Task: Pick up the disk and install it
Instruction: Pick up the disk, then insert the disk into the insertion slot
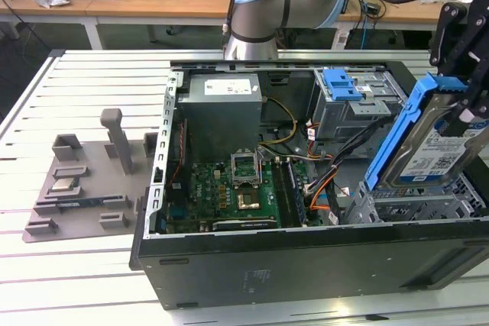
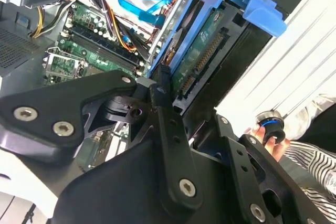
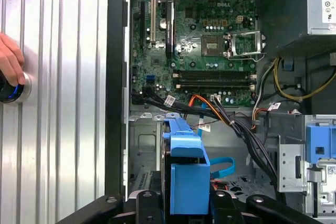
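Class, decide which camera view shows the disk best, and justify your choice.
The exterior view: the disk shows its labelled face and blue frame, tilted above the computer case. The second wrist view shows its circuit-board side and connector; the first wrist view shows the frame's end in the gripper.

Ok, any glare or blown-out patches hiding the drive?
Exterior view: light glares off the white slatted metal table near the front; the silver hard drive in its blue plastic carrier is evenly lit. Second wrist view: that table washes out white beside the drive. First wrist view: green circuit board evenly lit, no glare.
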Controlling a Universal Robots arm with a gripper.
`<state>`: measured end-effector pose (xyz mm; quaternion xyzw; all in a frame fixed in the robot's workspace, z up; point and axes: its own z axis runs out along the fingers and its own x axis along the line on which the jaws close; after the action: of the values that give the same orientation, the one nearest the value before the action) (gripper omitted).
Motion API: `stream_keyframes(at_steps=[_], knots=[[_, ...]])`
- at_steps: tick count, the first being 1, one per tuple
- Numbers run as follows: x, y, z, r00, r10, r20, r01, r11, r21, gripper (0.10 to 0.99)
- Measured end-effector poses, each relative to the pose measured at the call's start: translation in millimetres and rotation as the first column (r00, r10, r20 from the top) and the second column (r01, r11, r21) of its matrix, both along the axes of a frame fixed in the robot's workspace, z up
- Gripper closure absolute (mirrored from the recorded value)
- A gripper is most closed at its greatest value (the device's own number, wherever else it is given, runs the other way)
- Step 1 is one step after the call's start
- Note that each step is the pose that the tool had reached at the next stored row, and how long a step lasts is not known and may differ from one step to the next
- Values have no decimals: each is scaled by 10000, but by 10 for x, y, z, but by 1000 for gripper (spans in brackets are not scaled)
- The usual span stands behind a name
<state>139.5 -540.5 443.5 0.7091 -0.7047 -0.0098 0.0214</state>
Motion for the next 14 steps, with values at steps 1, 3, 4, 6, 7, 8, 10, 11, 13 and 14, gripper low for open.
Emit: stream_keyframes(at_steps=[1, 3, 4, 6, 7, 8, 10, 11, 13, 14], knots=[[0, 0, -2, 10000, -23, 0, 23, 10000, -3, 722], [3, 0, -6, 9996, -265, 0, 265, 9996, -20, 722], [16, 0, -7, 9996, -273, 0, 273, 9996, -23, 722], [48, 0, -7, 9996, -276, -3, 276, 9996, -34, 722], [48, 0, -7, 9996, -276, -2, 276, 9996, -34, 722], [48, 0, -7, 9996, -276, -3, 276, 9996, -34, 722], [48, 0, -7, 9996, -276, -3, 276, 9996, -35, 722], [48, 0, -7, 9996, -276, -3, 276, 9996, -35, 722], [48, 0, -7, 9996, -276, -3, 276, 9996, -35, 722], [49, 0, -7, 9996, -276, -2, 276, 9996, -35, 722]])
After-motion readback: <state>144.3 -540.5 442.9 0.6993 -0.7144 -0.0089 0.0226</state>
